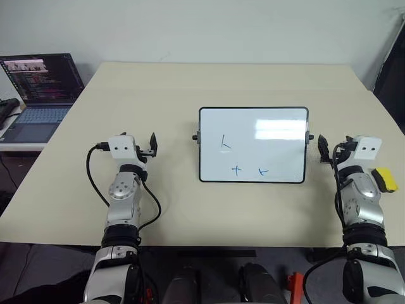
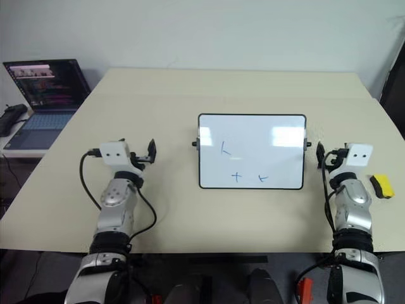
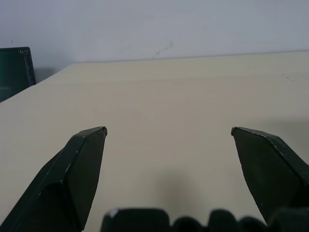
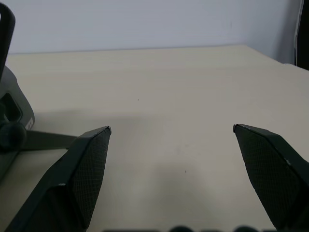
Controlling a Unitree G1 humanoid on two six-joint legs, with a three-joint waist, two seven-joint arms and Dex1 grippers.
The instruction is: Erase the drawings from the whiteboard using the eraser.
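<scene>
Nearest the head camera are the two silver-jointed arms, each carrying a white camera box and a black two-fingered end effector. The left end effector [image 1: 152, 144] is raised over bare worktop to the left of the board. In the left wrist view its two black fingers [image 3: 79, 169] stand wide apart with nothing between them. The right end effector [image 1: 324, 149] sits just beside the right short edge of the board. The right wrist view shows its textured black fingers [image 4: 87, 169] equally spread and empty.

The small glossy white rectangular whiteboard [image 1: 278, 152], with a thin black frame, rounded corners and black side knobs, stands near the middle of the worktop. The drawings [image 1: 237, 170] are three thin blue marker marks: an L-like angle on the left half and, lower down, a plus sign and a cross-like squiggle side by side. All three are still on the board. The small yellow block eraser [image 2: 381, 185], with a dark face, lies on the worktop beside the right wrist, on the side away from the board and close to the right edge. Neither end effector touches it.

The right wrist view alone shows a dark rounded part of the board's frame at close range. The left wrist view shows a dark corner of the laptop.

The pale beige matte worktop [image 1: 164, 88] is backed by a plain light wall. An open dark laptop [image 1: 41, 88] with a lit screen sits on a lower surface to the left.
</scene>
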